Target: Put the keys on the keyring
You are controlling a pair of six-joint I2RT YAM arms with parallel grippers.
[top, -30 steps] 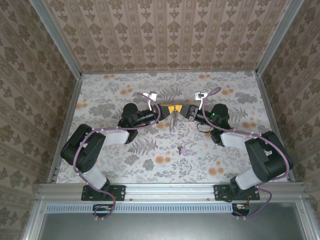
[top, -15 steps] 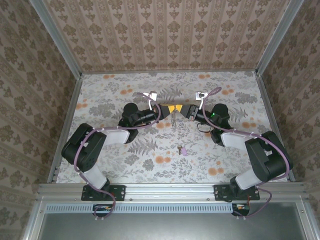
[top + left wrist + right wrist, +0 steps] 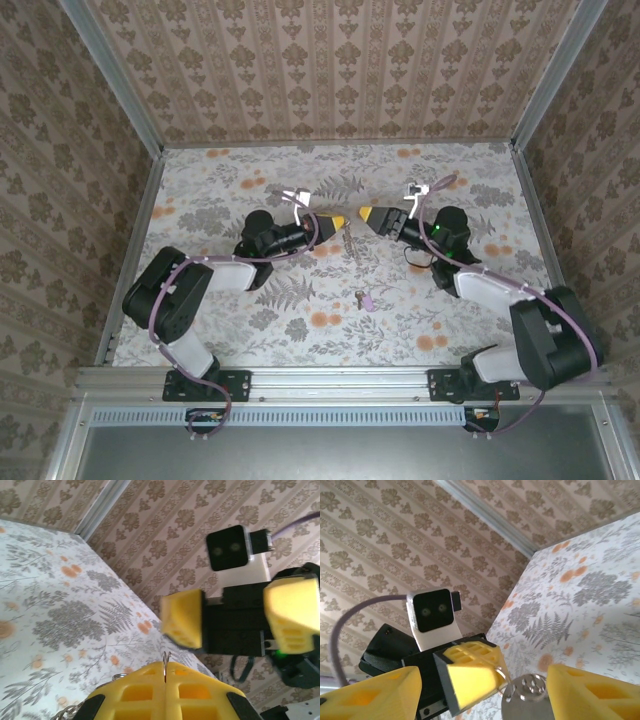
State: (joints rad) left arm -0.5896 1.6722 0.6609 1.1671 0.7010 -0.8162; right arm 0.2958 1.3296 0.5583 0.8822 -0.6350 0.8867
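My left gripper [image 3: 338, 220] is shut on the keyring [image 3: 349, 240], which hangs below its yellow tips. In the left wrist view the thin wire loop [image 3: 165, 659] pokes up from the seam of the closed left gripper [image 3: 165, 672]. In the right wrist view the keyring [image 3: 503, 676] carries a silvery metal piece [image 3: 527, 700] with small holes. My right gripper [image 3: 371, 214] faces it a short way to the right, open with nothing between its fingers [image 3: 182, 618]. The key [image 3: 362, 298], silvery with a pinkish head, lies alone on the table nearer the arm bases.
The flowered tabletop [image 3: 250, 320] is bounded by patterned walls with metal corner posts [image 3: 540, 80]. A metal rail [image 3: 340, 382] runs along the near edge.
My right gripper has opened, let go of the keyring and drawn back to the right. The left gripper keeps its hold and has dipped slightly. The key on the table has not moved.
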